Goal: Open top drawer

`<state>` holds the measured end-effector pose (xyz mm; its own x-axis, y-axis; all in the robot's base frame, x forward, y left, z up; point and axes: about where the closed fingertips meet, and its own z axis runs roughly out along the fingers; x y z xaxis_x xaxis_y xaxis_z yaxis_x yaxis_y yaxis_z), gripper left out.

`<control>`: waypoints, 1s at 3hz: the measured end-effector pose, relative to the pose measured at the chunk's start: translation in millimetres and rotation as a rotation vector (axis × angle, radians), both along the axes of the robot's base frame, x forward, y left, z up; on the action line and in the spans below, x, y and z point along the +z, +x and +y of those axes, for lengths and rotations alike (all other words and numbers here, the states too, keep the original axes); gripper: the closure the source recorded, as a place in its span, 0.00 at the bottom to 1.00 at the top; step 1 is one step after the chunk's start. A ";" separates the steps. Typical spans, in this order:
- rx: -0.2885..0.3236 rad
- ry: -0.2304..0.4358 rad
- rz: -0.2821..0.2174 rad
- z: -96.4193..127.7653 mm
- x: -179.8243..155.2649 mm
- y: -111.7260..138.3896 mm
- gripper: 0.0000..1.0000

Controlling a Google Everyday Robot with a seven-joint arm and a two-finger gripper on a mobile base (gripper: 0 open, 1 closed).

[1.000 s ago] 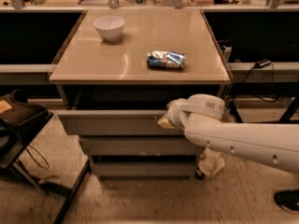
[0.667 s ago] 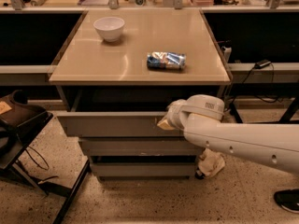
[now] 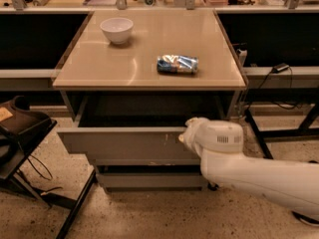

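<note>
Just left of the jaws, the top drawer [image 3: 119, 143] front.

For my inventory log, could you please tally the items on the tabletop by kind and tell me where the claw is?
Bowl: 1
Drink can: 1
Total: 2
The claw is below the table, at the front of the pulled-out top drawer, right of centre.
</note>
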<state>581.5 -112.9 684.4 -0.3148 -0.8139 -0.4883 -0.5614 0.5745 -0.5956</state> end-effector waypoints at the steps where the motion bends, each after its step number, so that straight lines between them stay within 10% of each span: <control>1: 0.000 0.000 0.000 1.4 4.1 -2.9 1.00; 3: 0.000 0.000 0.000 1.4 4.2 -2.9 0.77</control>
